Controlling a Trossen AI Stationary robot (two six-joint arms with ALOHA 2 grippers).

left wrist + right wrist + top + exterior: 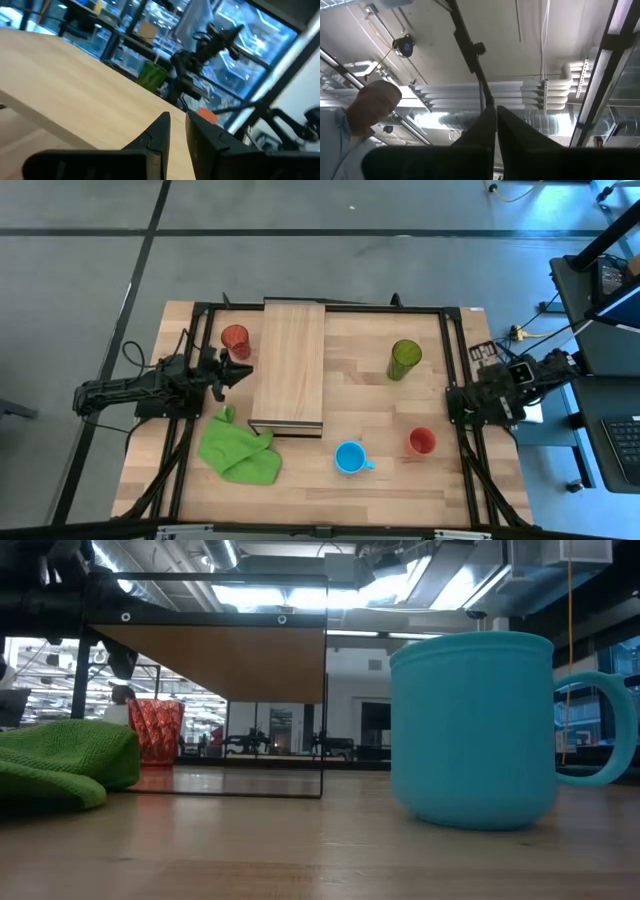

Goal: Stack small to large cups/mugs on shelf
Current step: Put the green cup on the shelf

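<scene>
Four cups sit unstacked on the bench around the shelf [287, 365]; the red-orange tumbler [235, 338] nearest the left gripper [240, 369], fingers together. Right gripper [496, 130], fingers together, waits at the right edge.

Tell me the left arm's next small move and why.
Probably open the jaws and ease toward the red-orange tumbler. The left gripper sits just beside it at the shelf edge, jaws nearly closed and holding nothing, and the shelf carries no cups. The right gripper waits at the table's right edge.
</scene>
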